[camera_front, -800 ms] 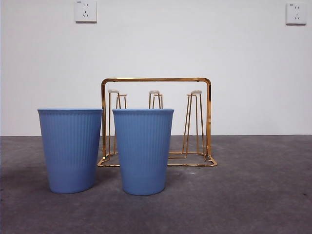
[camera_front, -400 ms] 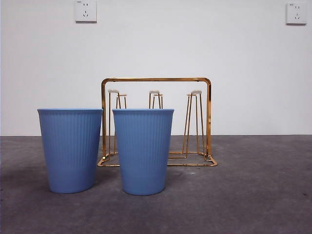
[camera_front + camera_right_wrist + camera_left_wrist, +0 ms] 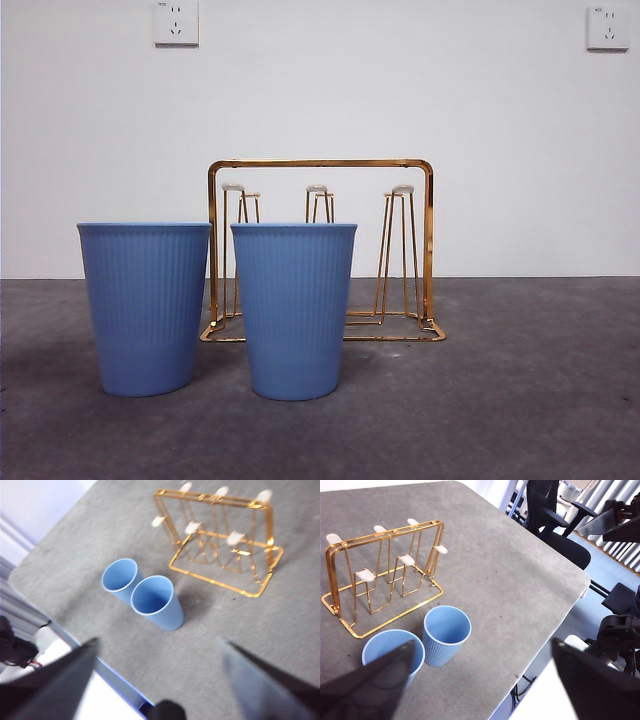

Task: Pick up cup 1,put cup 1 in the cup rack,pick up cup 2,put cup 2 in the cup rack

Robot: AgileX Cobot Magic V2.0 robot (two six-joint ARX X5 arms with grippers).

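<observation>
Cups first: two ribbed light-blue plastic cups stand upright, mouths up, on the grey table, and neither gripper holds anything. The left gripper (image 3: 480, 680) hangs high above the table with its two black jaws spread wide and empty; the right gripper (image 3: 160, 680) is likewise raised, jaws wide apart, nothing between them. Neither arm shows in the front view, so both are well clear of the things. Out from the grippers, the nearer blue cup (image 3: 294, 310) stands a little forward of the other blue cup (image 3: 146, 308); the two are just beside each other, and the left wrist view suggests their walls nearly meet, though I cannot tell whether they touch. Behind them, toward the table's far edge, stands the gold wire cup rack (image 3: 320, 164) with its arched frame and white-tipped upright prongs, every prong bare. Nothing of the task is done yet; the step in hand is, by my judgement, the approach to the first cup. To do it well, the gripper should come down over the cup's open side, away from its neighbour, and close one jaw inside and one outside the rim, so the second cup is not knocked. The cup looks light and thin-walled, so a gentle squeeze should do. It will then need turning mouth-down to sit over a prong.
</observation>
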